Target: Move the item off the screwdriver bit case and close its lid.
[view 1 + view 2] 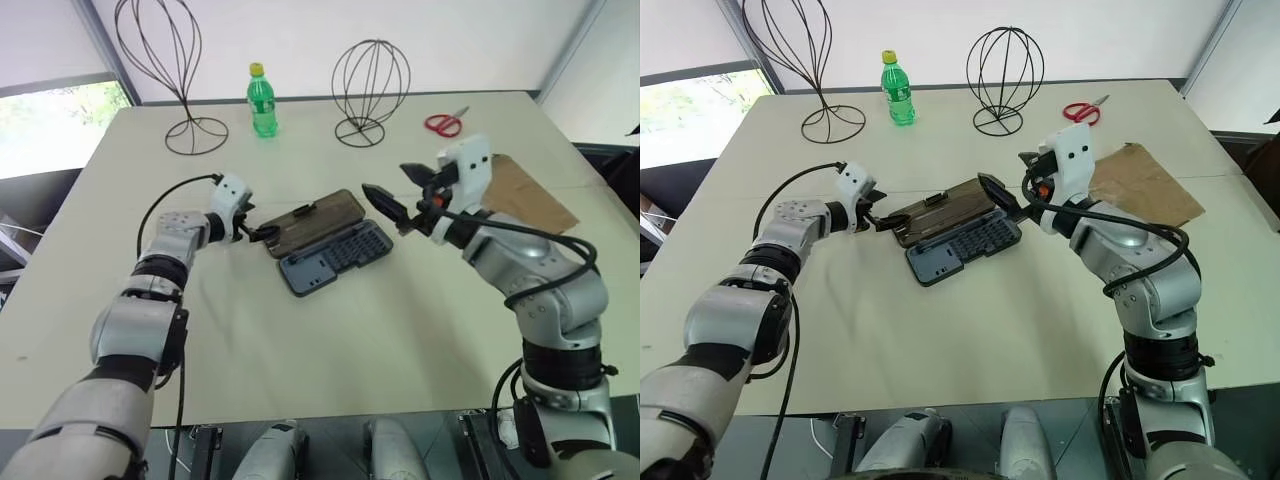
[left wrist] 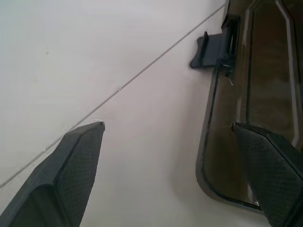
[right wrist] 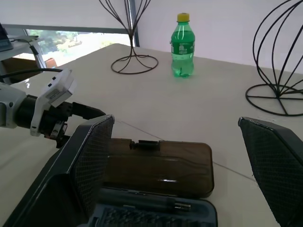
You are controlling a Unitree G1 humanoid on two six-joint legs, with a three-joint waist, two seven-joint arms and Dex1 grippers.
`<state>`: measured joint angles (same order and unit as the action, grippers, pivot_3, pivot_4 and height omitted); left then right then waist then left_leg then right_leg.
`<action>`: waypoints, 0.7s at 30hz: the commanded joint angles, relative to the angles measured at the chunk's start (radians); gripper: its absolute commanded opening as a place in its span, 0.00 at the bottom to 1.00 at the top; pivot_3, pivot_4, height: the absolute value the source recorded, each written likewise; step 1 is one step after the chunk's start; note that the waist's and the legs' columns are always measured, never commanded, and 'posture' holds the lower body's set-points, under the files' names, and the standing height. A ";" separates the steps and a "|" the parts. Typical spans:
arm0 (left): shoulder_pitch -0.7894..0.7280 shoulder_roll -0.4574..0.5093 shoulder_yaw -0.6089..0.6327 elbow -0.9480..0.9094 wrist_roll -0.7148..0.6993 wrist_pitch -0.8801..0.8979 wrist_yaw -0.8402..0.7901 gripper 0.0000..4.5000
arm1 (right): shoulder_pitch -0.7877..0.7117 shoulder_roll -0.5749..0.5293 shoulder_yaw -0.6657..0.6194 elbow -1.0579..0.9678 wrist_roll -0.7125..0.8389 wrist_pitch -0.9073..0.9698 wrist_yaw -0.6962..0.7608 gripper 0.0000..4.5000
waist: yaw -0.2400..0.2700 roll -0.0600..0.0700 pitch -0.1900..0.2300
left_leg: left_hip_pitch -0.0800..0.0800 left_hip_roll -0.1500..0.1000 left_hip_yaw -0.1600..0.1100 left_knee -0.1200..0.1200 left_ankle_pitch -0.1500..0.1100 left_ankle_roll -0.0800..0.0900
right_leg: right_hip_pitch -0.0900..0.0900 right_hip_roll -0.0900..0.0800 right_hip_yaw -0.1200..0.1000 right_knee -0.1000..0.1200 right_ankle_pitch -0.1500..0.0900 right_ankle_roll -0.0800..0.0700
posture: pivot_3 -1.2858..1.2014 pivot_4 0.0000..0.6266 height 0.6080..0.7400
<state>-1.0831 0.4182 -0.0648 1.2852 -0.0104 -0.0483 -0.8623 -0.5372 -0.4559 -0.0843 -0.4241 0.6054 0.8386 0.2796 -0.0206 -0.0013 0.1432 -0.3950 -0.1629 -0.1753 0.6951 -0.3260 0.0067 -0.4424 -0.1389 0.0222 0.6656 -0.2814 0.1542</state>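
Tabletop (image 1: 350, 340): pale and matte; everything listed is carried on it.
Wire stands (image 1: 170, 75): two are set at the far edge, one tall, one rounder.
Brown paper sheet (image 1: 530, 195): laid flat on the right side.
Screwdriver bit case (image 1: 320, 240): found at the centre, opened out; the smoky lid (image 1: 310, 222) is folded back flat, the bits left exposed.
Right end effector (image 1: 400, 192): held above the case's right end, fingers spread wide.
Left end effector (image 1: 262, 233): held apart at the lid's left corner, gripping nothing.
Green bottle (image 1: 262, 100): stood upright, yellow-capped; its label cannot be read.
Red scissors (image 1: 442, 123): laid far right.
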 commanded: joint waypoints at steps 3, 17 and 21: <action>-0.016 -0.020 -0.055 0.037 0.100 0.014 -0.055 0.88 | 0.010 0.032 -0.035 -0.085 0.014 0.027 -0.056 0.98 | 0.000 0.000 0.000 | 0.000 0.000 0.000 0.001 0.000 0.000 | 0.000 0.000 0.000 0.000 0.000 0.000 | 0.52 0.24 1.00; 0.002 -0.025 -0.123 0.045 0.227 0.004 -0.121 0.01 | 0.062 -0.019 -0.129 -0.134 0.046 0.095 -0.051 0.98 | 0.006 -0.002 -0.006 | 0.002 0.000 0.000 0.002 0.000 0.001 | 0.003 0.000 0.000 0.000 0.000 0.000 | 0.52 0.24 1.00; 0.004 -0.006 -0.149 0.021 0.251 -0.152 -0.217 0.01 | 0.145 -0.168 -0.192 -0.130 0.113 0.130 0.105 0.98 | 0.007 -0.002 -0.006 | 0.002 0.000 0.000 0.002 -0.001 0.001 | 0.002 0.000 0.000 0.000 0.000 0.000 | 0.52 0.24 1.00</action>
<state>-1.1172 0.4075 -0.1518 1.2808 0.1828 -0.1531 -0.9825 -0.4069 -0.5828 -0.2260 -0.5135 0.6788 0.9588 0.3154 -0.0139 -0.0034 0.1375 -0.3927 -0.1633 -0.1748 0.6965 -0.3268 0.0079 -0.4400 -0.1393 0.0225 0.6658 -0.2814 0.1543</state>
